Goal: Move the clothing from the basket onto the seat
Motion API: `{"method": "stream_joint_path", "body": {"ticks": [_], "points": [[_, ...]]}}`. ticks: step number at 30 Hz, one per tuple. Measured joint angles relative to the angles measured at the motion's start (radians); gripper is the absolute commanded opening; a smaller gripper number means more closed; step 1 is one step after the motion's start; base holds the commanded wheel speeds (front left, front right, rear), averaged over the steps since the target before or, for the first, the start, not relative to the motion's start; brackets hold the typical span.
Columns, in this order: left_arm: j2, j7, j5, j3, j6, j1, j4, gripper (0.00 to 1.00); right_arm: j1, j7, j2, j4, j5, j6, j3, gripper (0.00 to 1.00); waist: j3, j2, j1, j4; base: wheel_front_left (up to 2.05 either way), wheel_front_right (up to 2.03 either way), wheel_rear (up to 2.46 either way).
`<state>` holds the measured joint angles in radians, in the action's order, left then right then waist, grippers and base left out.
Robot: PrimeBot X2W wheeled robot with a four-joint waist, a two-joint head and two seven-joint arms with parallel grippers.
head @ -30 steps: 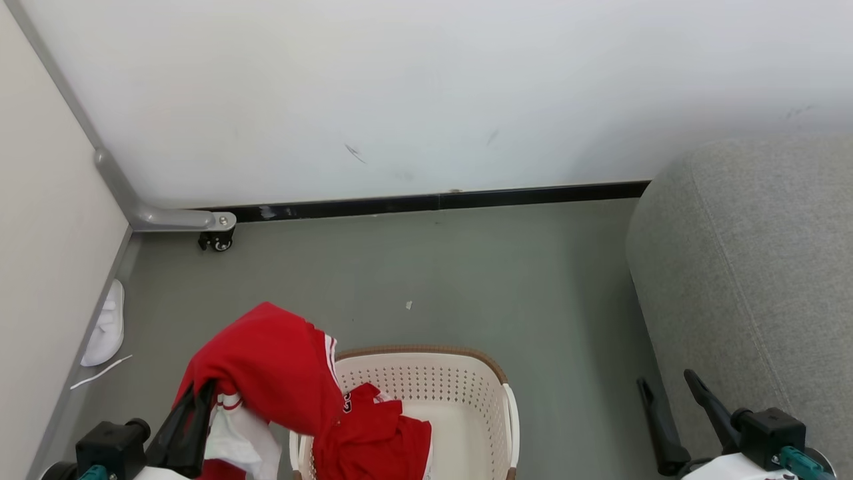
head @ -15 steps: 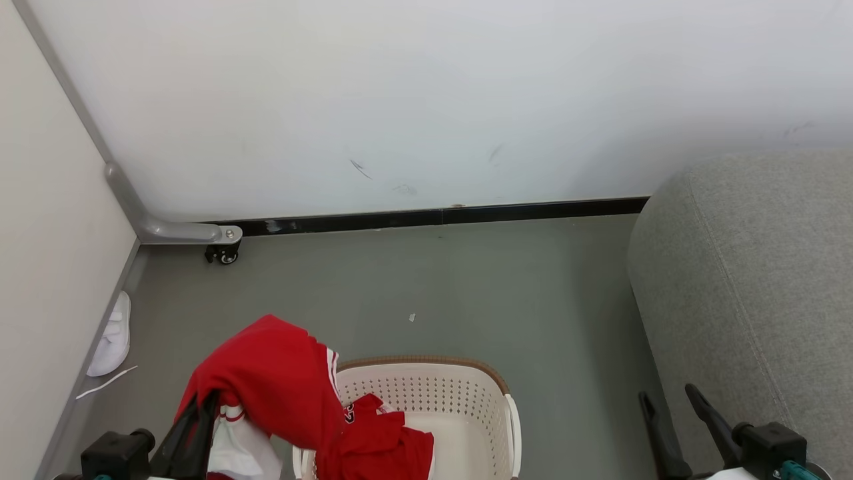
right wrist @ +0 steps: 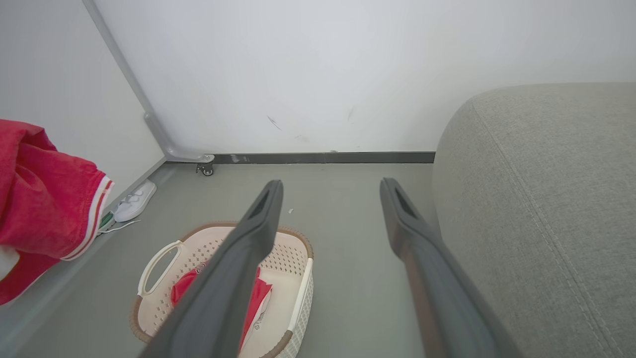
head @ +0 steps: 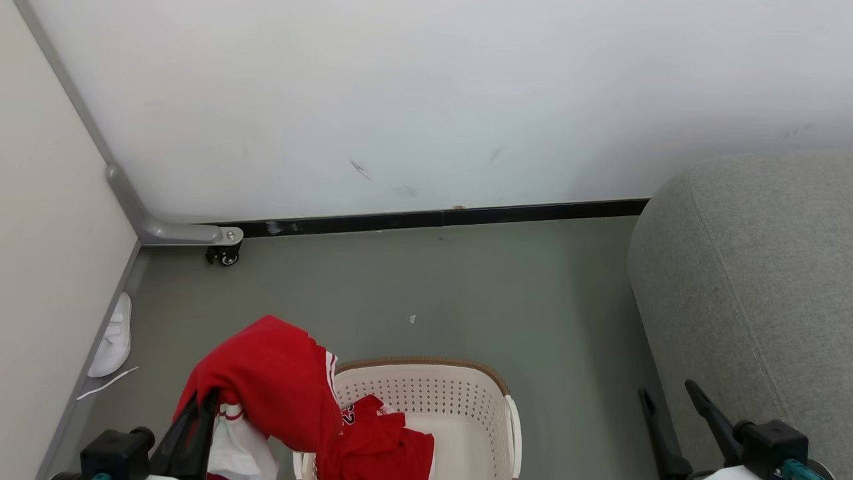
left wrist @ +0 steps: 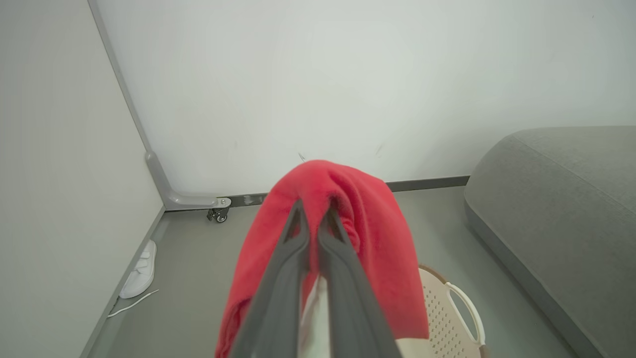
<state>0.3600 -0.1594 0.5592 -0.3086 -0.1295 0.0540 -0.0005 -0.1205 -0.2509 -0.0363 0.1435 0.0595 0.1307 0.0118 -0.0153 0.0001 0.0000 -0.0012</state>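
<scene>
View shifted, clothing [head: 266,373] draped over closed left fingers [head: 192,427]

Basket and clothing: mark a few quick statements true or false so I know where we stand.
1. The left pincer is shut on a red garment. True.
2. The basket holds no clothing. False: another red garment lies in it.
3. The right pincer is open and holds nothing. True.
4. The white shoe lies in the basket. False: it lies on the floor by the left wall.
5. The sofa stands on the robot's left. False: it is on the right.
</scene>
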Motion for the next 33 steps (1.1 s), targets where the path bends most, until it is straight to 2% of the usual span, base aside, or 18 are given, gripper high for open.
{"method": "stream_joint_path", "body": {"ticks": [26,33], "points": [[0.018,0.01,0.0,0.004,-0.01,0.019,-0.04,0.0,0.002,0.0,-0.002,-0.003,-0.031,0.0,-0.029,1.0,0.002,0.0,-0.0001,0.008,0.0,0.0,0.0],[0.02,0.018,-0.003,0.002,-0.009,0.015,-0.062,0.0,0.016,0.0,-0.011,0.0,-0.043,0.0,-0.105,1.0,0.003,0.0,0.0001,0.021,0.0,0.0,0.0]]}}
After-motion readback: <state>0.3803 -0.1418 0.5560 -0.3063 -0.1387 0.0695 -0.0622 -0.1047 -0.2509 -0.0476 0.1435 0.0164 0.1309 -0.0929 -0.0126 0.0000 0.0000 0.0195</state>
